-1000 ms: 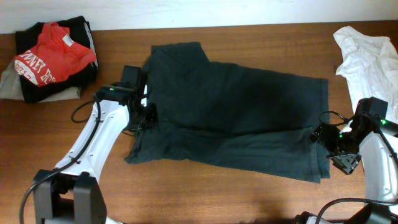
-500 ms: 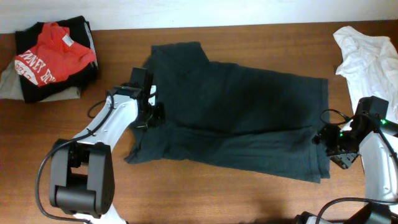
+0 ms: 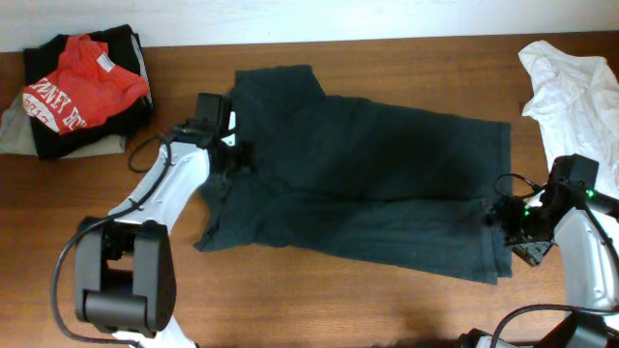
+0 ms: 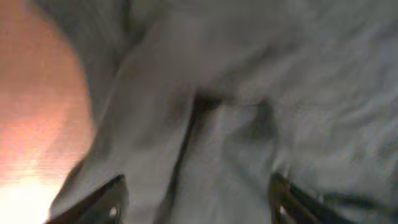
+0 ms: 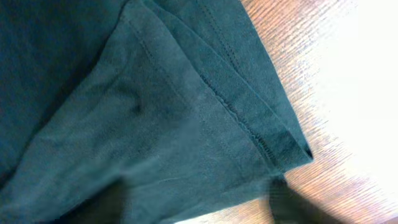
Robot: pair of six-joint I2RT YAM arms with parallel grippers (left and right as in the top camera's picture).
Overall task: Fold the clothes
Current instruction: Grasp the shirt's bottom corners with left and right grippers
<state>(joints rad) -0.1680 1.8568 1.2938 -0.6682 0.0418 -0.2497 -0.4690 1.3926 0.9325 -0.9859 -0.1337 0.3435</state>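
A dark green T-shirt (image 3: pixel 368 184) lies spread across the middle of the wooden table, partly folded. My left gripper (image 3: pixel 235 159) hovers over the shirt's left edge near a sleeve; its wrist view shows both fingers wide apart over blurred dark cloth (image 4: pixel 205 118), holding nothing. My right gripper (image 3: pixel 501 215) is at the shirt's right hem; its wrist view shows the stitched hem corner (image 5: pixel 273 140) on the wood, with the fingers apart and empty.
A stack of folded clothes with a red shirt (image 3: pixel 82 87) on top sits at the back left. A crumpled white garment (image 3: pixel 571 87) lies at the back right. Bare wooden table (image 3: pixel 319 300) runs along the front.
My left gripper has moved away from the front, up along the shirt's left edge toward the sleeve. My right gripper has stayed at the hem.
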